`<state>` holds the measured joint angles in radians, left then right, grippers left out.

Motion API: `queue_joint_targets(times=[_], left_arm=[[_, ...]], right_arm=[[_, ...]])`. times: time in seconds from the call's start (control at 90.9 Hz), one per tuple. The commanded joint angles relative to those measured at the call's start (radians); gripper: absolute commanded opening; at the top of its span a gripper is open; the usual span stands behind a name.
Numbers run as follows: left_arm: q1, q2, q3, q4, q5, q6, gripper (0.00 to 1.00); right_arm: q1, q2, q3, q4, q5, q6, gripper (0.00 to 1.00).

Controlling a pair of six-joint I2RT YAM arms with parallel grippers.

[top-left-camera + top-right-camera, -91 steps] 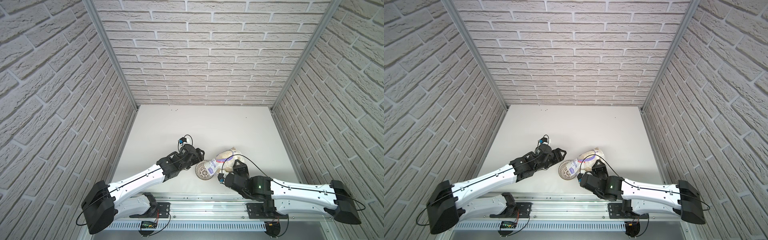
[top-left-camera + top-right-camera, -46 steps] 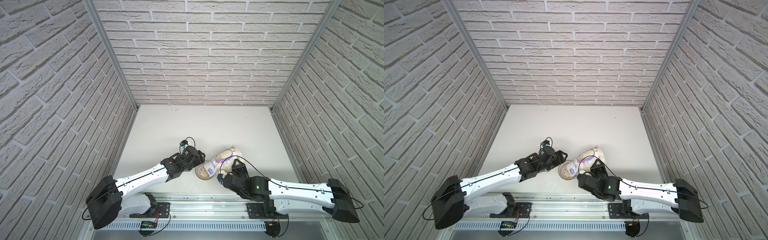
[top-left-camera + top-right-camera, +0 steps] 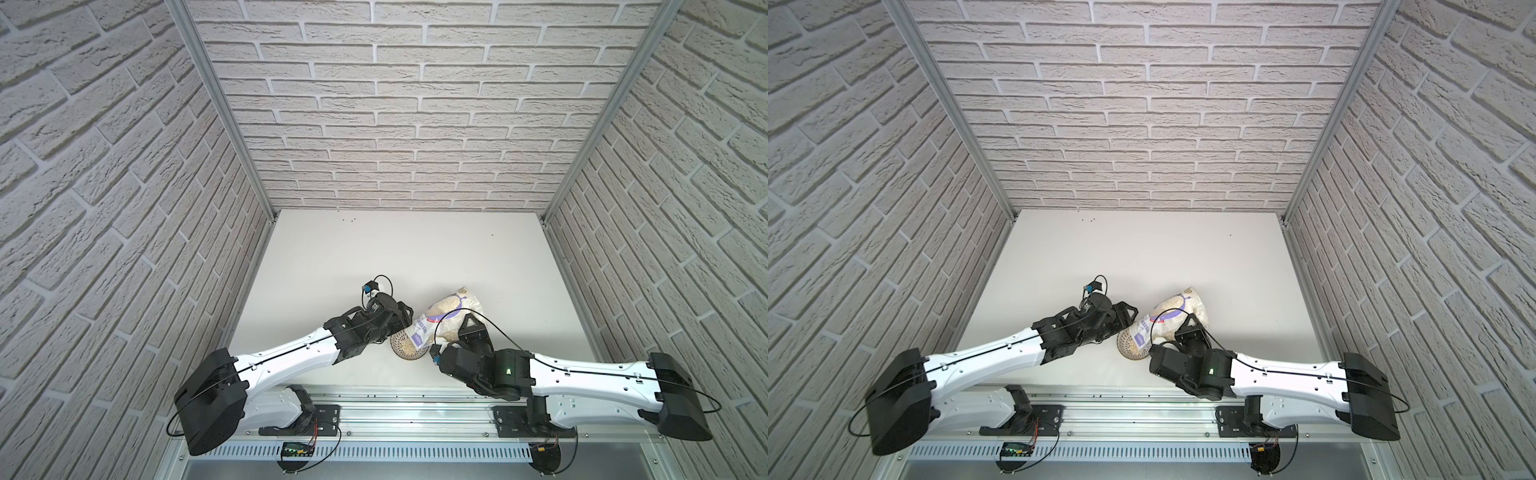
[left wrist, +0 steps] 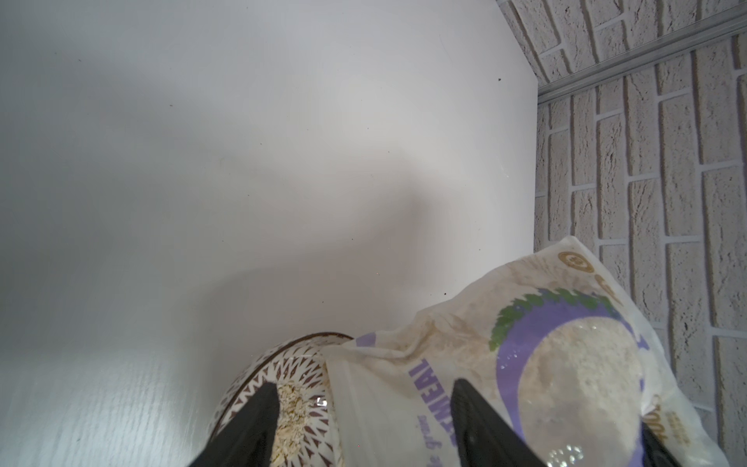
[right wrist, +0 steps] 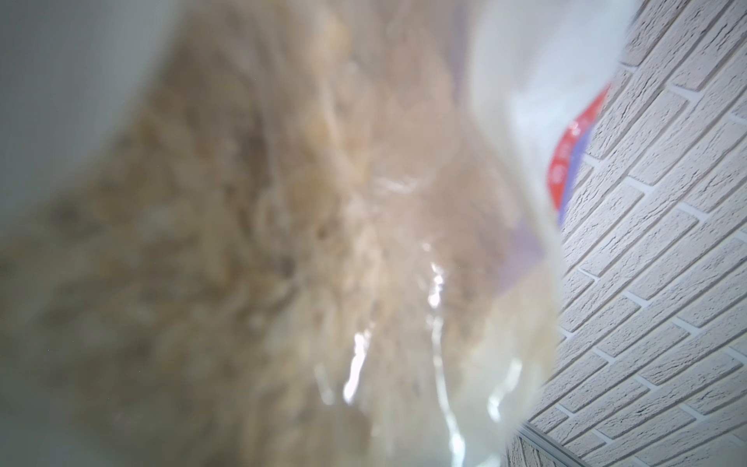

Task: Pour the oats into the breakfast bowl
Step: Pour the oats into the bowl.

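The oats pouch [image 3: 451, 307] [image 3: 1177, 309] lies tilted, its mouth end resting over the breakfast bowl [image 3: 395, 345] [image 3: 1121, 343]. My right gripper [image 3: 466, 328] [image 3: 1190, 328] is shut on the pouch's fat middle. The blurred pouch [image 5: 303, 242] fills the right wrist view and hides the fingers there. Pale oats [image 4: 293, 408] lie inside the patterned bowl [image 4: 283, 360]. My left gripper [image 3: 409, 316] [image 4: 368, 404] stands open at the bowl's left side. One of its fingers [image 4: 258, 424] is over the bowl, the other over the pouch label [image 4: 566, 364].
A white table [image 3: 395, 257] stretches back to brick walls on three sides. A metal rail [image 3: 415, 401] runs along the front edge under both arm bases. The bowl and pouch sit near the front, between the two arms.
My left gripper has come down a little beside the bowl and the pouch's mouth. The right gripper and pouch have barely shifted.
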<state>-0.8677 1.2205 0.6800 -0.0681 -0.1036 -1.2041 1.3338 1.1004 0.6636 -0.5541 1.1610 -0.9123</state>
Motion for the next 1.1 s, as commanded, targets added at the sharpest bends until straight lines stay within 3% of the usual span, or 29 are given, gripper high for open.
queue_joint_targets(times=[0.0, 0.275, 0.363, 0.627, 0.715, 0.836, 1.089], left_arm=[[-0.007, 0.012, -0.014, 0.049, 0.005, -0.005, 0.70], [-0.011, 0.017, -0.013, 0.048, 0.006, -0.004, 0.69], [-0.012, 0.015, -0.019, 0.052, 0.002, -0.010, 0.68], [-0.013, 0.017, -0.016, 0.053, 0.001, -0.009, 0.68], [-0.014, 0.015, -0.017, 0.054, 0.000, -0.012, 0.67], [-0.015, 0.014, -0.013, 0.051, 0.002, -0.008, 0.67], [-0.015, 0.013, -0.017, 0.053, 0.000, -0.014, 0.67]], right_arm=[[0.010, -0.002, 0.054, 0.053, 0.179, 0.049, 0.03], [0.019, 0.007, 0.072, 0.045, 0.202, 0.051, 0.03], [0.026, 0.018, 0.087, -0.005, 0.172, 0.110, 0.03], [0.033, 0.060, 0.100, -0.015, 0.219, 0.072, 0.03], [0.041, 0.038, 0.132, -0.014, 0.172, 0.130, 0.03], [0.040, 0.031, 0.113, 0.017, 0.225, 0.019, 0.03], [0.045, 0.048, 0.149, -0.081, 0.227, 0.146, 0.03]])
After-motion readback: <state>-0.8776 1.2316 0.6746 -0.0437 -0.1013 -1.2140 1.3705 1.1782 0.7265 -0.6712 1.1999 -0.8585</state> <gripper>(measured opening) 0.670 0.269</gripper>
